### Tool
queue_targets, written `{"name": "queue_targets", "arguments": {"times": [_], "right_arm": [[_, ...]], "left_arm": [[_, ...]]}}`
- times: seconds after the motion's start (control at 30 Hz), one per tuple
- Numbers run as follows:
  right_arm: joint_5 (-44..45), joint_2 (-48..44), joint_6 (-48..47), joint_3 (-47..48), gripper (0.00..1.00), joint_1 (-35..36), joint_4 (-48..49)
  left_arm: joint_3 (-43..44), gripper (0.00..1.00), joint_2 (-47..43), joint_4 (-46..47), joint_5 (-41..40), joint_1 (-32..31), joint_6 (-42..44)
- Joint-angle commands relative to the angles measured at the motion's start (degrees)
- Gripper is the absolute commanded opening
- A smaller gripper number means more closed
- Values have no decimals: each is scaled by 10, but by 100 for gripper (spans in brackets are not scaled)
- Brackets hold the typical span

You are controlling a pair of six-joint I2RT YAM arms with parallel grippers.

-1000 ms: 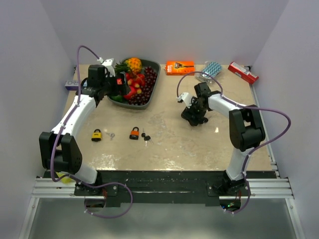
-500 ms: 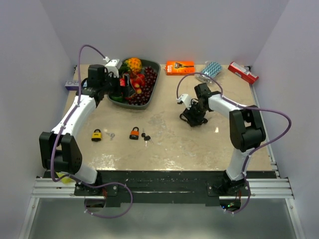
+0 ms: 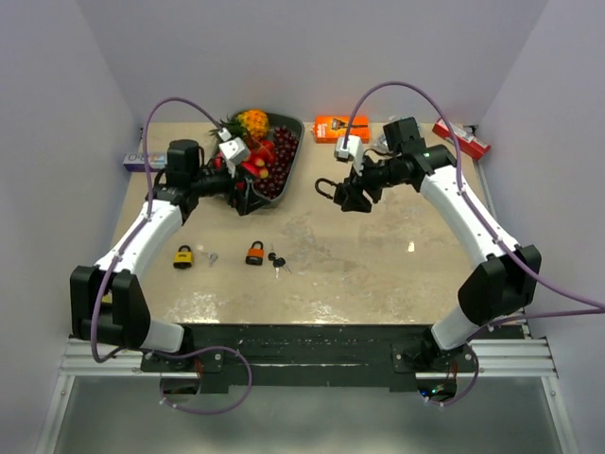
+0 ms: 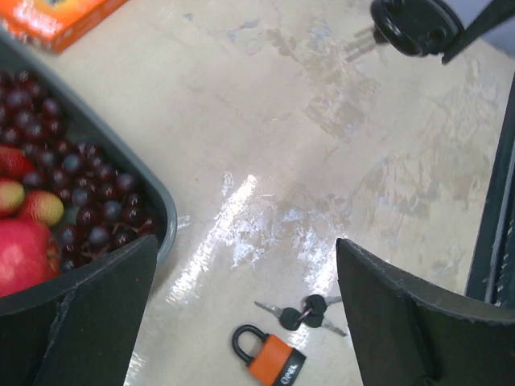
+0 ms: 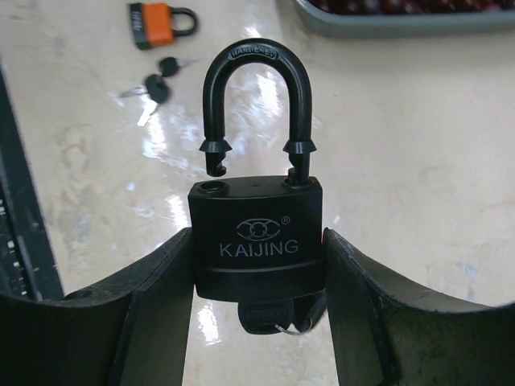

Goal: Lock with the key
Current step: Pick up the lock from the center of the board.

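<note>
Beige table (image 3: 378, 274), black padlock (image 5: 257, 241) held clear of it, not yet locked.
Right gripper (image 3: 352, 194) clamps the padlock body between its 2 fingers. A key (image 5: 269, 318) sits in the base, palm-side, and the shackle (image 5: 256, 88) points away with 1 leg out of its hole. Pressing it home and turning the key remain. Left gripper (image 4: 245, 249) hangs spread wide, holding nothing.

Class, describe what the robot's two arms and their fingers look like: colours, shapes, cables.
The left arm and right arm match: white tubular links, black joints and black bases. A lilac cable loops loosely along each. A small white camera block sits at each wrist. The fingers are broad, matte black wedges.
</note>
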Motion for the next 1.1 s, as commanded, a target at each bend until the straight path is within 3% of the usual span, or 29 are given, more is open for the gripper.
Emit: {"name": "queue_targets", "arguments": {"times": [0.0,0.07,0.2,0.23,0.37,0.5,0.83,1.07], "right_arm": [[-83,-16,-33,26,0,28,-70],[-79,-22,-38,25,0,38,-71],[-35,-53,-24,-3,0,78,-23],[-7,-70,-15,-10,0,84,-6],[53,-106,9,-42,0,103,78],[89,-137,15,-68,0,119,138],[160,-160,-19,-97,0,161,211],[168,-166,-12,-100,0,174,228]], "left_arm": [[-36,95,-74,55,70,-46,217],[-53,94,-100,56,55,-65,310],[-42,92,-96,54,71,-91,310],[-28,91,-86,46,82,-91,289],[10,88,-41,83,116,-90,13],[-35,82,-40,222,130,-90,-188],[-37,76,-18,285,154,-91,-307],[-23,71,-8,245,141,-96,-301]]}}
